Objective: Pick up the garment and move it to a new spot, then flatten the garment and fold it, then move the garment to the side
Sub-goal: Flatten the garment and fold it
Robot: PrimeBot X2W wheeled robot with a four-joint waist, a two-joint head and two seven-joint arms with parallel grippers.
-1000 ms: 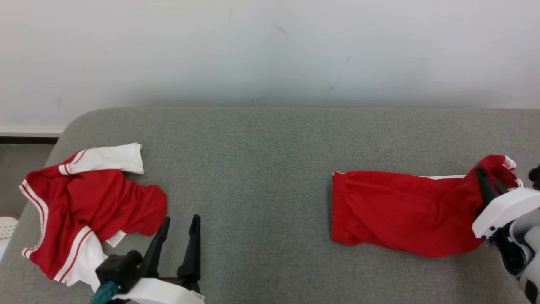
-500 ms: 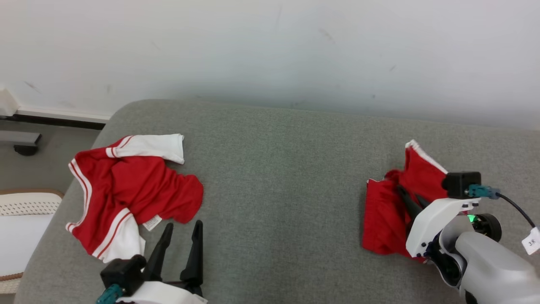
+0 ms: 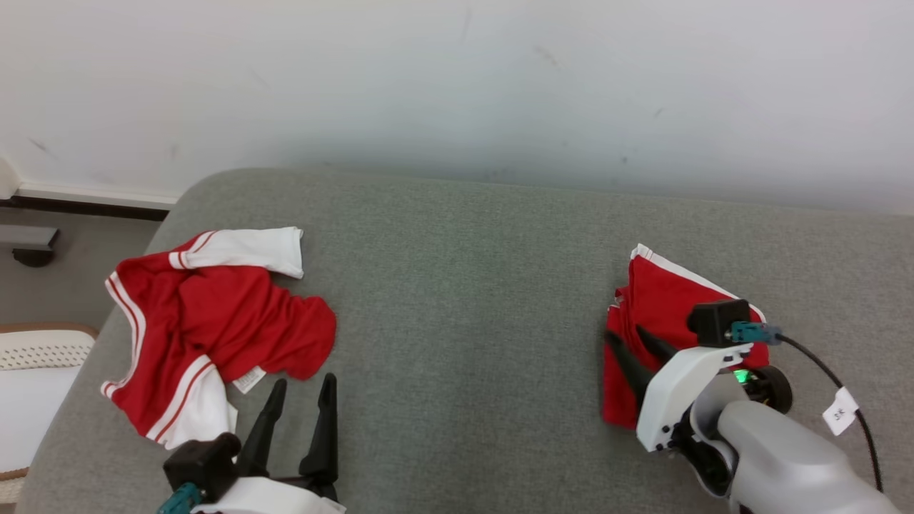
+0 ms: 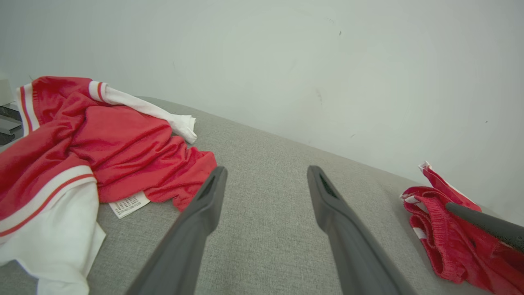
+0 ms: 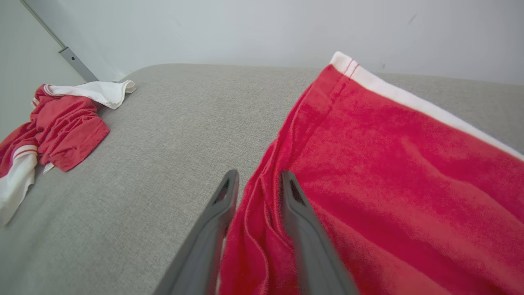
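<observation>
Garment (image 3: 664, 300) on the right part of the grey, cloth-covered tabletop (image 3: 464, 285), doubled over into a compact red stack with a white stripe along the far edge. Judging by the layers bunched at its left edge, apparently folded already, or very nearly. Probably laid here for easy reach of the right arm, with bare surface all round for the later slide to the side.

Right gripper (image 3: 623, 333) low over that left edge, fingers pointing away from the robot and lying almost flat to the surface. Jaws part-way apart, straddling the bunched hem: one finger over grey tabletop just beside the cloth, the other over the red. Seems a loose straddle rather than a pinch, with slack visible beside the ridge of cloth in the right wrist view; impossible to rule out a caught layer. Reads as a release at the end of a fold, not a fresh grasp.

Left gripper (image 3: 304, 380) at the near left, spread fully wide, holding nothing, hovering above bare tabletop. Likely parked clear to avoid disturbing the work. Just beyond its fingertips, a crumpled red and white jersey (image 3: 214, 321), close but untouched.

Relative to the right gripper: garment directly beneath and to the right of the fingers, touching or all but touching them, most of its area spreading off toward the right and far side. Relative to the left gripper: well apart, across a broad stretch of bare tabletop.
</observation>
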